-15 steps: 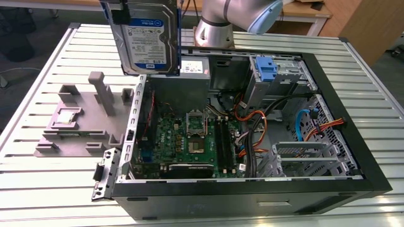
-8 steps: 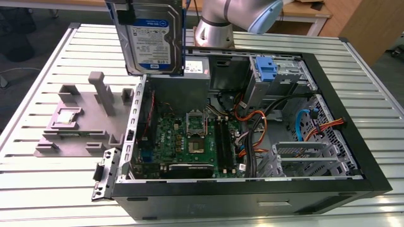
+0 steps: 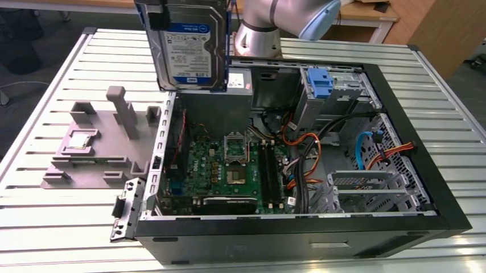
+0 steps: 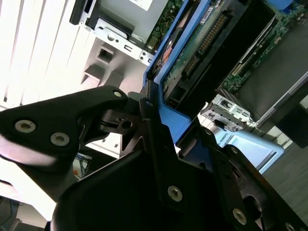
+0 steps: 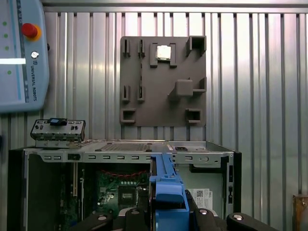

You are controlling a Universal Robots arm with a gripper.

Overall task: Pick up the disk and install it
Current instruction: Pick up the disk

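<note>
– disk [image 3: 190, 48] in mid-air, upright, label showing, above the open computer case [image 3: 304, 236], toward the far edge of the slatted table [image 3: 45, 239] in the exterior view.
– and the gripper [image 4: 159, 125]?
– black fingers [image 4: 72, 125] clamped on its blue carrier edge.

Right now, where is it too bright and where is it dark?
In the second wrist view the table glares white beside the dark pincer gripping the disk; in the first wrist view the table's slats shine in streaks; in the exterior view the case is dim inside.
</note>
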